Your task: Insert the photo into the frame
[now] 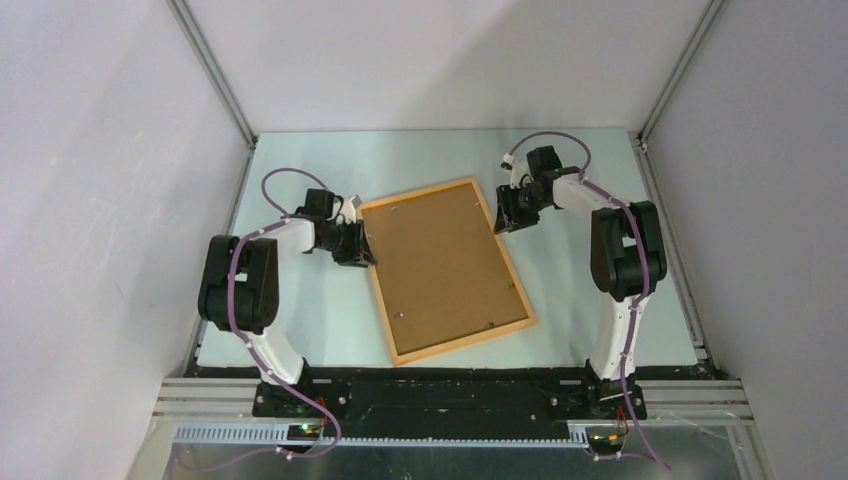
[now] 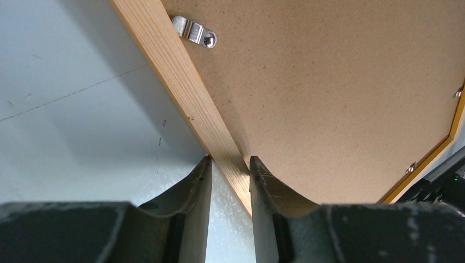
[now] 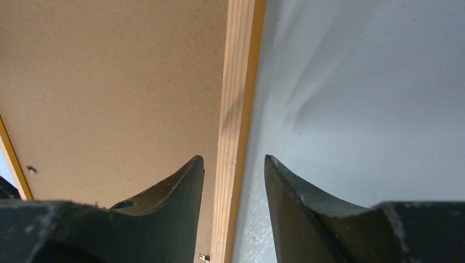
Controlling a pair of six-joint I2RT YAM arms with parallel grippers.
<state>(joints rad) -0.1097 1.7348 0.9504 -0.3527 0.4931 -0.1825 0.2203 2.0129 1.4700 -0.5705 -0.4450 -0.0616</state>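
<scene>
The thin orange-tan wooden rectangular picture frame [image 1: 462, 342] lies flat and back-up near the middle of the pale blue-grey table top [image 1: 330, 330], turned a little askew to the table's edges. A flat brown fibreboard backing panel [image 1: 440, 265] fills its opening. We cannot tell whether the photo lies beneath that panel, as no print shows in any view. In the left wrist view, a small silver metal turn clip [image 2: 194, 31] sits just inside the rail, reaching from the wood onto the panel. Other small clips dot the panel's edges in the overhead view.

The left gripper [image 2: 230, 161] meets the frame's left long side near the far corner. Its dark fingers [image 2: 192, 189] press on either side of the wooden rail, one on the table side and one over the panel, so we read it as clamped on the frame.

The right gripper [image 3: 234, 161] is at the opposite long side, also toward the far end. Its fingers [image 3: 175, 186] straddle the rail, but we see bare table between the wood and the outer finger, so its jaws stand apart and hold nothing.
</scene>
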